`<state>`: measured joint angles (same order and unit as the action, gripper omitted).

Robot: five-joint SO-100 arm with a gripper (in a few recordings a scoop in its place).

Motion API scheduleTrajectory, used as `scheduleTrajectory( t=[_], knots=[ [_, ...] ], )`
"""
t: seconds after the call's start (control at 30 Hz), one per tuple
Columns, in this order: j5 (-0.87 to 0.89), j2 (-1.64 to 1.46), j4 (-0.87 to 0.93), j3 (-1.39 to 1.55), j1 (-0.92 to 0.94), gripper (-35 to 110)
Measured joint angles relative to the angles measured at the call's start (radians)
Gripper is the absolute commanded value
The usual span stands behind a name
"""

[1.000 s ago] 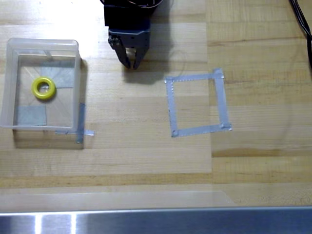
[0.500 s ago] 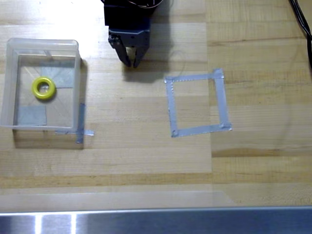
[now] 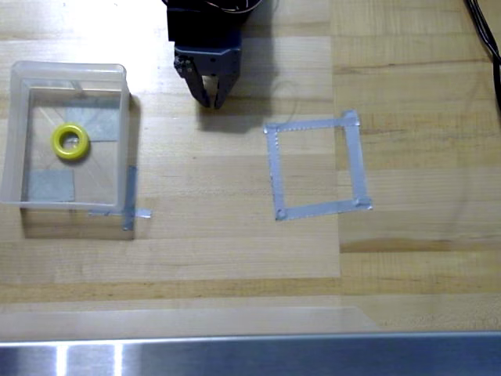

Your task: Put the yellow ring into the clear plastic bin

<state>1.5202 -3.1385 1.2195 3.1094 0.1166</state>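
The yellow ring (image 3: 70,142) lies flat on the floor of the clear plastic bin (image 3: 124,117), which stands at the left of the wooden table in the overhead view. Grey tape patches show through the bin's bottom. My black gripper (image 3: 212,101) hangs near the table's far edge, to the right of the bin and well apart from it. Its two fingertips sit nearly together with nothing between them.
A square outline of grey tape (image 3: 316,166) lies on the table right of centre. More tape strips (image 3: 131,205) stick out at the bin's lower right corner. A metal rail (image 3: 250,356) runs along the near edge, and black cables (image 3: 484,31) cross the top right corner.
The gripper has stayed where it was. The ring and the bin have not moved.
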Motion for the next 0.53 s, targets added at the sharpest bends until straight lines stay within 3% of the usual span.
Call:
scheduleTrajectory(
  t=[0.53],
  knots=[
    [0.0,0.0,0.0,0.0,-0.008,2]
  ],
)
